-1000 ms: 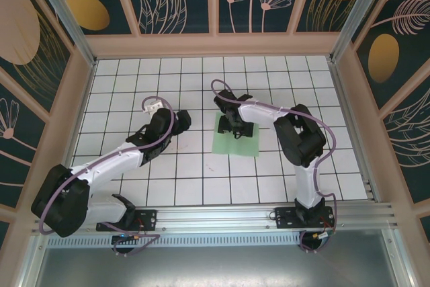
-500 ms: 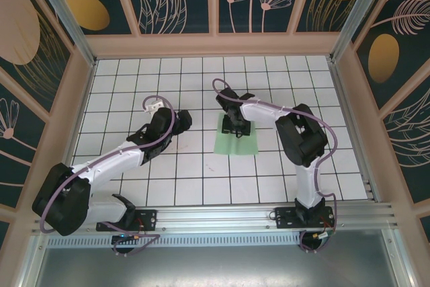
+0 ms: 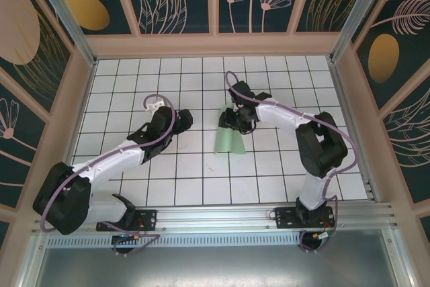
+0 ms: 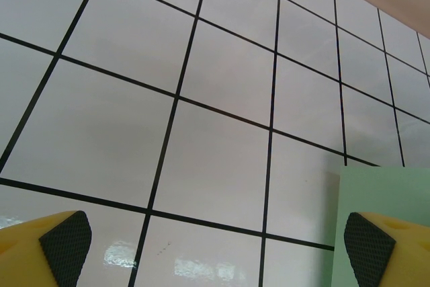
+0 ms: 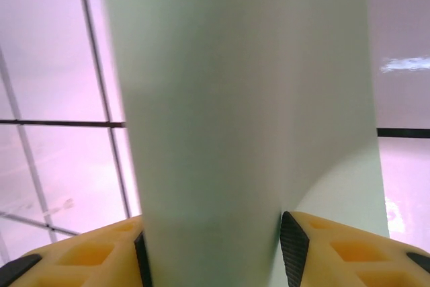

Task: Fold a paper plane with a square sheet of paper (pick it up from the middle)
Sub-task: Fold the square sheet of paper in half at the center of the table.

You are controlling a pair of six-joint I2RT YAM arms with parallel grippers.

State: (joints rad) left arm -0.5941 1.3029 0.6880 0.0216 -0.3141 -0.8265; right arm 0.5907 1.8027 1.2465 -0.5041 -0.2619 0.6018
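The right gripper (image 5: 211, 250) pinches the paper (image 5: 235, 99) mid-sheet, bowing it. The left gripper (image 4: 215, 247) is spread wide nearby.

right hand (image 3: 236, 121) pinching the square sheet of paper (image 3: 228, 142), sheet bowed narrow, left hand (image 3: 179, 123) apart over gridded table (image 3: 134, 72)

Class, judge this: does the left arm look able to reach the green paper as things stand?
Probably yes: bare table lies between the open left claw and the paper, which the right claw pinches.
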